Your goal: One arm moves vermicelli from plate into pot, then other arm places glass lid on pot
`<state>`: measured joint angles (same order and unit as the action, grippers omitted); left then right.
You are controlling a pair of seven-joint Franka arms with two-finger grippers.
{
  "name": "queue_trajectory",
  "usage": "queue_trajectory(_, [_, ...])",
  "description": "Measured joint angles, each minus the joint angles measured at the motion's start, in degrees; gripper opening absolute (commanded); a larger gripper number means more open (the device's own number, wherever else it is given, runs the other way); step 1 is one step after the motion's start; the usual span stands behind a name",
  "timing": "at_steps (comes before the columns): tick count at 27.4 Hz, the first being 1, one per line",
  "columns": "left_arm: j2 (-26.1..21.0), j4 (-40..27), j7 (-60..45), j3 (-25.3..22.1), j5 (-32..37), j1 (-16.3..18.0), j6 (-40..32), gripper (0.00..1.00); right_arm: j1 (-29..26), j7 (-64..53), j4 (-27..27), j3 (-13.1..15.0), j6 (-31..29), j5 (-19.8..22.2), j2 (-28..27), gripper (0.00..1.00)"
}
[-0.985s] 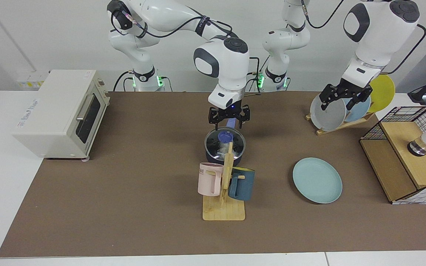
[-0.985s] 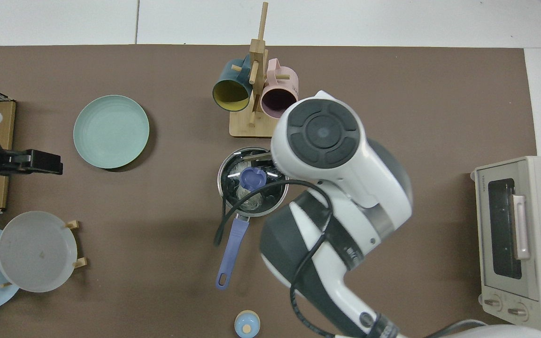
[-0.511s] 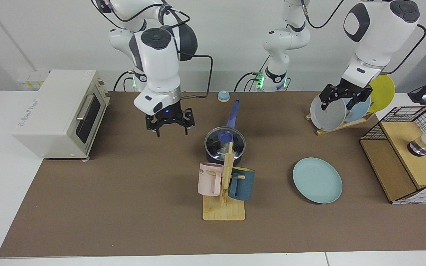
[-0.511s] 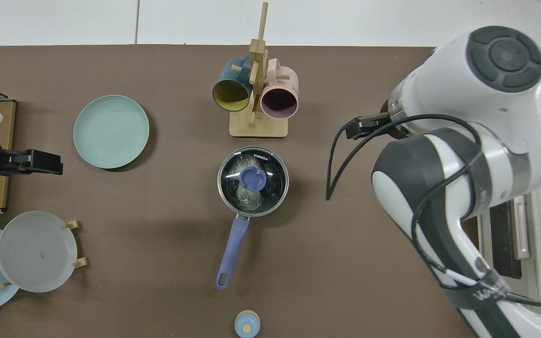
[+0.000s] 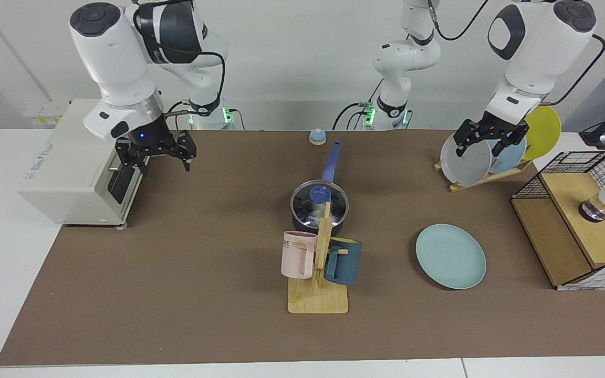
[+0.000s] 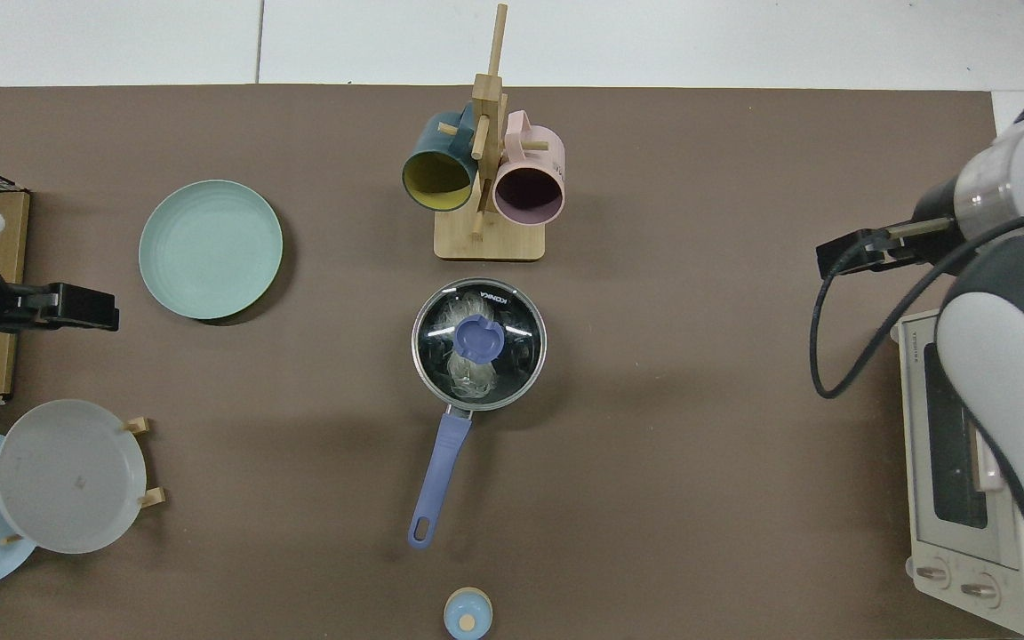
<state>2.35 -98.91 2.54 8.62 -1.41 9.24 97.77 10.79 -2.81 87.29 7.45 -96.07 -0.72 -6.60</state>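
The black pot (image 5: 317,215) with its blue-violet handle (image 6: 437,476) stands mid-table, behind the mug rack. The glass lid (image 6: 512,342) with a blue knob (image 5: 319,195) rests on it. Whitish vermicelli (image 6: 468,373) shows through the glass. The pale teal plate (image 5: 450,255) lies bare to the side. My right gripper (image 5: 155,156), blue light on, hangs open and holding nothing in front of the toaster oven, far from the pot. My left gripper (image 5: 480,147) waits open high above the table in front of the dish rack.
A toaster oven (image 5: 79,157) sits at one table end. A wooden rack (image 5: 317,294) holds a pink and a dark blue mug just in front of the pot. A dish rack (image 5: 483,176) carries grey, sky-blue and yellow plates beside a wire-and-wood crate (image 5: 578,226). A small blue round object (image 5: 317,136) sits at the back edge.
My right arm has swung up and away from over the pot to the toaster side, leaving the lid resting on the pot. The left arm has not moved.
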Motion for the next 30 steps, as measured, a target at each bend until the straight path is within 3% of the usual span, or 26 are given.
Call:
queue_trajectory(16, [0.0,0.0,0.0,0.0,0.0,0.0,0.0,1.00,-4.3,0.0,5.6,0.5,1.4,0.0,7.9,1.00])
queue_trajectory(30, [0.0,0.0,0.0,0.0,0.0,0.0,0.0,1.00,-5.6,0.0,9.4,0.4,1.3,-0.1,11.0,1.00])
